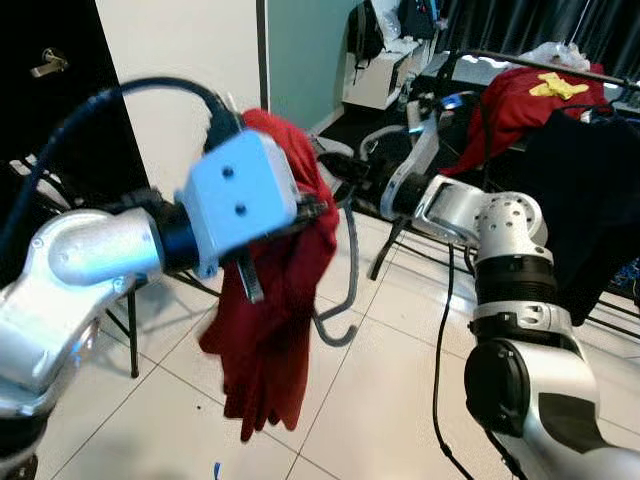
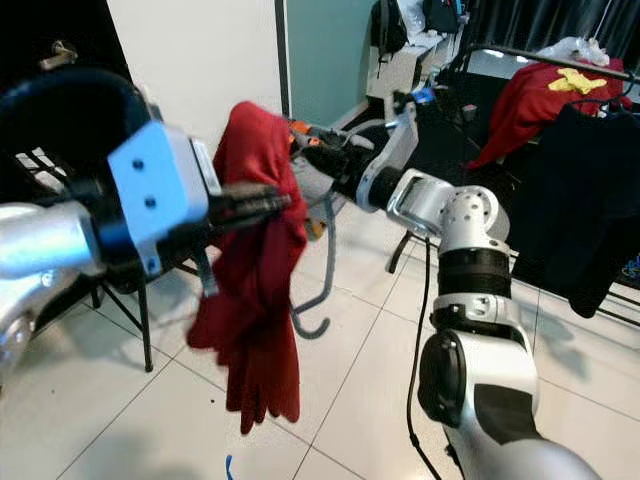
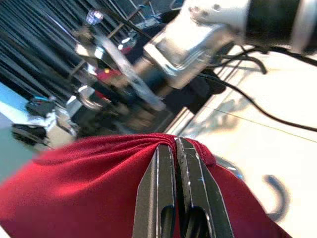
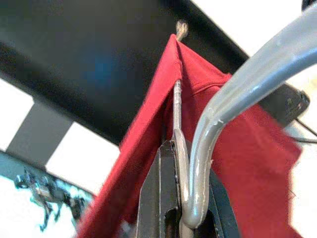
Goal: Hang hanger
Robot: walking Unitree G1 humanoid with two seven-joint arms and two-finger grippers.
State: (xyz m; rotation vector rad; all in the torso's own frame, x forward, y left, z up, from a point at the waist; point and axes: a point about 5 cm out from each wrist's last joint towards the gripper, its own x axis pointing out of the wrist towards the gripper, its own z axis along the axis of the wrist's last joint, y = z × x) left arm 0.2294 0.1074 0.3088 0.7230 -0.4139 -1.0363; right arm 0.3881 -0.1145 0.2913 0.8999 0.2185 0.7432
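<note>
Holding a red shirt [image 2: 255,260] up in the air between both arms, we have it draped over a grey hanger [image 2: 322,270] whose hook hangs down below the cloth, well above the tiled floor [image 1: 380,400]. Our left gripper [image 3: 177,153] has its two black fingers pressed together on a fold at the top of the shirt, pinching the fabric. Our right gripper [image 4: 181,198] reaches in from the other side, and its fingers are clamped on the grey bar of the hanger right where the shirt's edge meets it.

The clothes rack [image 1: 520,60] stands behind, well apart from us, already carrying a red garment [image 1: 520,100] and a dark garment [image 1: 590,190]. By our judgement the hanging itself is not yet done: the hanger is upside down, hook low, and far from the rail.

To do this step well, we should keep the left pinch firm so the shirt does not slide off while the right arm turns the hanger hook-up. We should rotate slowly, watching that the cloth does not bunch round the hook. Then we carry it toward a bare part of the rail between the hung clothes, and only let go of the fabric once the hook sits over the bar.
</note>
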